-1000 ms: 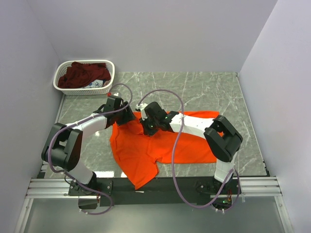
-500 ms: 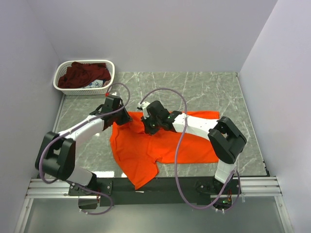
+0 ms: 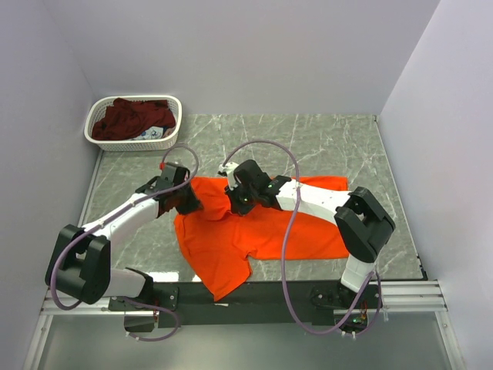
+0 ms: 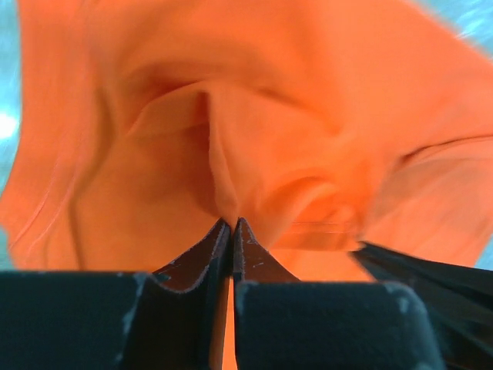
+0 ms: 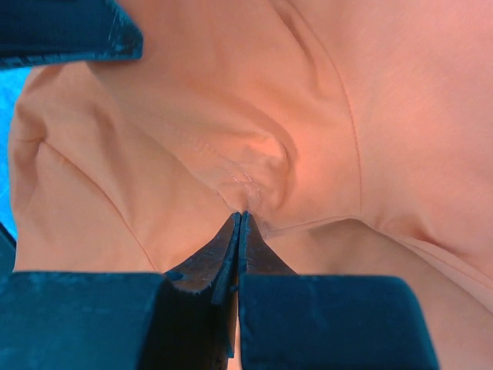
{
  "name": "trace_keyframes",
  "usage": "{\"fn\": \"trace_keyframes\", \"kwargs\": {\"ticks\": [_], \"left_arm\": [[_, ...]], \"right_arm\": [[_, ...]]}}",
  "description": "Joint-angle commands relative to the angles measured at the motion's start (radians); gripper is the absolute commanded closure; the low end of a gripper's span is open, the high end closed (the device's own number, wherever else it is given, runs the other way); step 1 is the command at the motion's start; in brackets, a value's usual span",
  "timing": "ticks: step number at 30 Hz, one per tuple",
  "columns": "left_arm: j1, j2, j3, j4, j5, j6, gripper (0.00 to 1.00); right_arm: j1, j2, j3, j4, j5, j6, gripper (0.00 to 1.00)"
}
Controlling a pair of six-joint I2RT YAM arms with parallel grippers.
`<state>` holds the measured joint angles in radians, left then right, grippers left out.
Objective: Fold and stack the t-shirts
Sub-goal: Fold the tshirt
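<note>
Both arms reach inward, left end effector and right end effector pinched tight.

A second ago the left gripper stood with its jaws apart at the far left corner of the orange t-shirt. Its jaws have since closed on a fold of that cloth, and it has come back toward the near edge of the table. This has uncovered the strip of shirt edge it had been hiding. The left arm has drawn back, and its elbow has swung out to the left and nearer the base. The right arm has shifted slightly, with its elbow drifting right and nearer.
</note>
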<state>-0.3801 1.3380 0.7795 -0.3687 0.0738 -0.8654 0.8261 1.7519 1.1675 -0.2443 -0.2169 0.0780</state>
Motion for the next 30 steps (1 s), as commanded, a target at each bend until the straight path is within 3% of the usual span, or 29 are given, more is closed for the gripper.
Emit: {"fn": "trace_keyframes", "kwargs": {"ticks": [1, 21, 30], "left_arm": [[-0.008, -0.029, -0.040, -0.038, 0.006, -0.041, 0.89], [-0.037, -0.088, -0.101, -0.107, 0.008, -0.069, 0.91], [-0.057, -0.108, -0.160, -0.056, 0.053, -0.124, 0.91]], "right_arm": [[-0.007, -0.014, -0.011, -0.021, -0.033, -0.024, 1.00], [-0.008, -0.038, -0.037, -0.055, -0.009, -0.038, 1.00], [-0.007, -0.052, -0.022, -0.085, 0.005, -0.052, 1.00]]}}
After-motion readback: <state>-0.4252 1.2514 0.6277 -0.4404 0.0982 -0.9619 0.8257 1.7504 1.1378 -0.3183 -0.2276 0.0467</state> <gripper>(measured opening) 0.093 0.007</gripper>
